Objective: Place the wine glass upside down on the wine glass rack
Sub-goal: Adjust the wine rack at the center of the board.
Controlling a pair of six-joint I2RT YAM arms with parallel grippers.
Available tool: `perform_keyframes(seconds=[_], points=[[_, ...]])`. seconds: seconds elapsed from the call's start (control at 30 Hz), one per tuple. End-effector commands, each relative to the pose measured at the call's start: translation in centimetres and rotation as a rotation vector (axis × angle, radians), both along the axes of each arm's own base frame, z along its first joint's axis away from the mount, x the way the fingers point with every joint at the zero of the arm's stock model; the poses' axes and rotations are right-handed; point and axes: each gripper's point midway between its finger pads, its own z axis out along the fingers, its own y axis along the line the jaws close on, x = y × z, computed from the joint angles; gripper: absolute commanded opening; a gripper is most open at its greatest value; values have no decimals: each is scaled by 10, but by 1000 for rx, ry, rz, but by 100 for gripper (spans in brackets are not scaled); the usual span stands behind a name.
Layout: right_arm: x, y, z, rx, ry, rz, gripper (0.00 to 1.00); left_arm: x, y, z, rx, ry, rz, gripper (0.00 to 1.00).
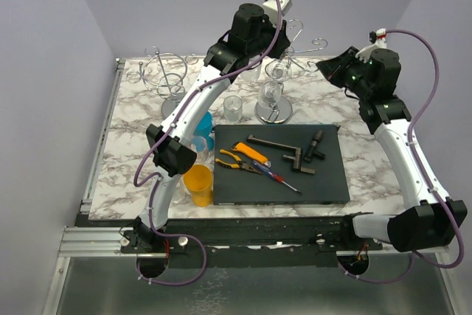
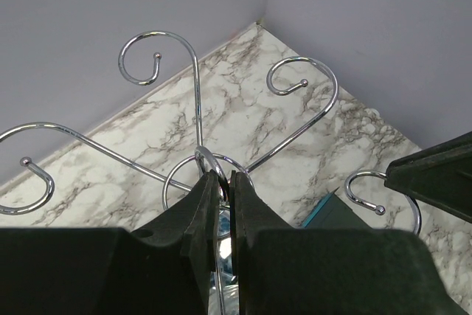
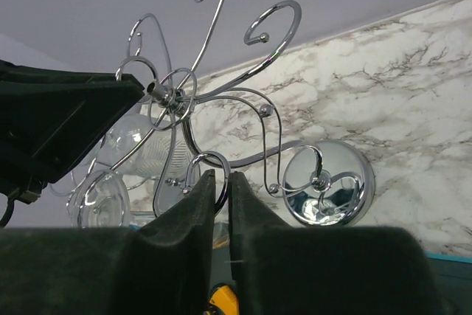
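Left gripper (image 2: 223, 176): pressed nearly together, thin slit between; tips at the top ring of the rack (image 1: 273, 113); grip on anything unclear.
Right gripper (image 3: 220, 176): pressed together, just before a rack loop.
Wine glass (image 3: 139, 142): under the rack arms, beside its post.

Curled rack (image 1: 273, 112) wires crowd L gripper (image 2: 226, 182) & R gripper (image 3: 220, 182); bare tabletop (image 2: 310, 145) beyond.

Pliers (image 1: 243, 154), screwdriver (image 1: 280, 179) on black mat (image 1: 332, 182); orange cup (image 1: 198, 184) beside.

light: bright, even | shadows: faint | glare: on chrome wine glass rack (image 3: 328, 182) | focus: sharp
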Motion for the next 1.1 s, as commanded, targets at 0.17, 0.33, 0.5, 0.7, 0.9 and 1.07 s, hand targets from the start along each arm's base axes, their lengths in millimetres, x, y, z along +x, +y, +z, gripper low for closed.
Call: perform_keyframes(seconds=[0.17,0.33,0.5,0.7,0.9,1.07], points=[[-6,-22,3,-139,93,-92,66,11,10,18,-5,-87,12,8],[9,-33,22,-171,72,-129,75,7,10,17,3,-87,-7,8],[43,-39,25,-163,79,-114,76,3,9,20,-1,-89,-25,8],[77,-47,18,-121,98,-98,76,0,8,22,-4,-89,-34,8],[90,-36,20,-48,80,-37,68,-1,7,21,-3,-89,-39,8],[97,-24,17,5,88,14,54,0,7,20,-2,-89,-43,8]])
